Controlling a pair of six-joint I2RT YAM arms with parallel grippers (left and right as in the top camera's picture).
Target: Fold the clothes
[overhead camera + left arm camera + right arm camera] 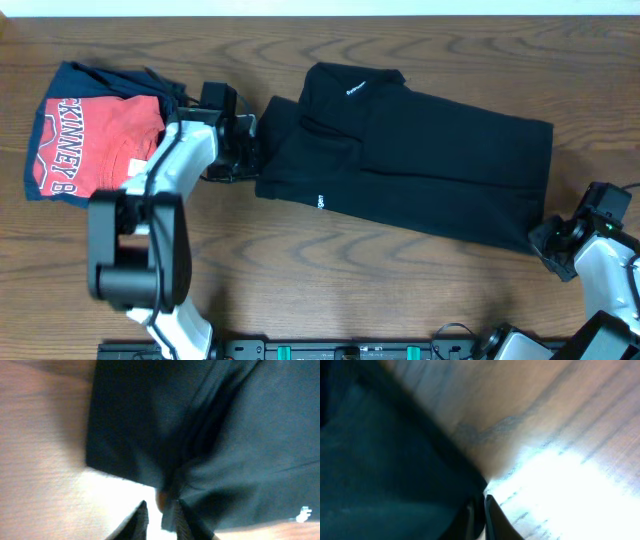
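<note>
**Black shirt**
- Lies on the wooden table, centre to right.
- Runs lengthwise from upper left to lower right in the overhead view, with the neck at the upper-left end.
- Shows layers lapped over one another near the left end.

**Writing**
- Small white lettering at the neck, too small to read.
- Small white mark on the lower-left edge, also unreadable. Appears again at the right border of the left wrist view.

**Left gripper**
- Sits at the shirt's left edge, on a white arm reaching up from the near side and bending right.
- In the wrist view, fingers nearly together and opening just above a bunched fold of black cloth, with creases fanning out from the tips.

**Right gripper**
- Sits at the shirt's lower-right corner, with the arm low at the table's right edge.
- In the wrist view, blurred. Fingers close together with the dark cloth edge running in between them, letting go of the shirt.

**Red T-shirt**
- Lies far left, apart from the black shirt.
- Carries white block letters turned sideways, with "KINNEY" legible.
- Rests on a navy garment.
</note>
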